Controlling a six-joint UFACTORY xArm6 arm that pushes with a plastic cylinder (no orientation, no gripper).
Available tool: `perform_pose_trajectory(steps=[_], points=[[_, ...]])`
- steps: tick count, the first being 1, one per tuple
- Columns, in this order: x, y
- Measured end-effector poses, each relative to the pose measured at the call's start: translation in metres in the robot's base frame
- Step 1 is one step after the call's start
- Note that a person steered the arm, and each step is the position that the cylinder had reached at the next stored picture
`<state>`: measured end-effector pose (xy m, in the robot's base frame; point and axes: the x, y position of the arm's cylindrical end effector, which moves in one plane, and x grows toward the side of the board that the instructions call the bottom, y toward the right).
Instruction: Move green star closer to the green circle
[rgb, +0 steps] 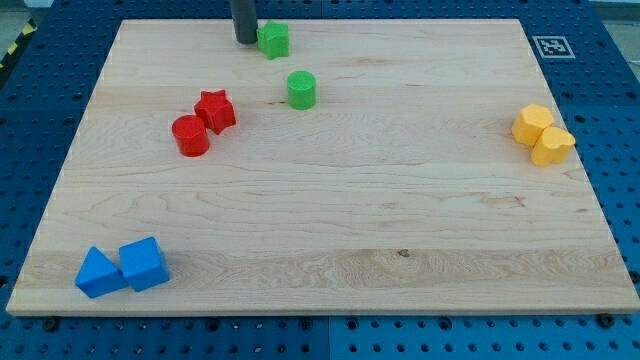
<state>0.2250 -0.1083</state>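
Camera view: green star (273, 39), small, chunky, bright.

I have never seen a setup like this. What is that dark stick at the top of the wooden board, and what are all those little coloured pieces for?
There is one picture, from a single camera looking down at a slant on a wooden board lying on a blue perforated table. The dark stick is the end of a robot arm. It has no gripper and holds nothing; it only pushes pieces by sliding my tip along the board.

The tip stands near the view's top, just left of the green star, very close to it or touching. The green circle sits a little below and to the right of the star. The aim is to nudge the star nearer to it.

The other blocks: a red star beside a red circle, two yellow blocks together at the right, and two blue blocks at the lower left.
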Motion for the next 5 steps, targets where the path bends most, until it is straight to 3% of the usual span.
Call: perform_pose_trajectory(steps=[2, 3, 5], points=[[-0.002, 0.053], [0.026, 0.067], [0.016, 0.067]])
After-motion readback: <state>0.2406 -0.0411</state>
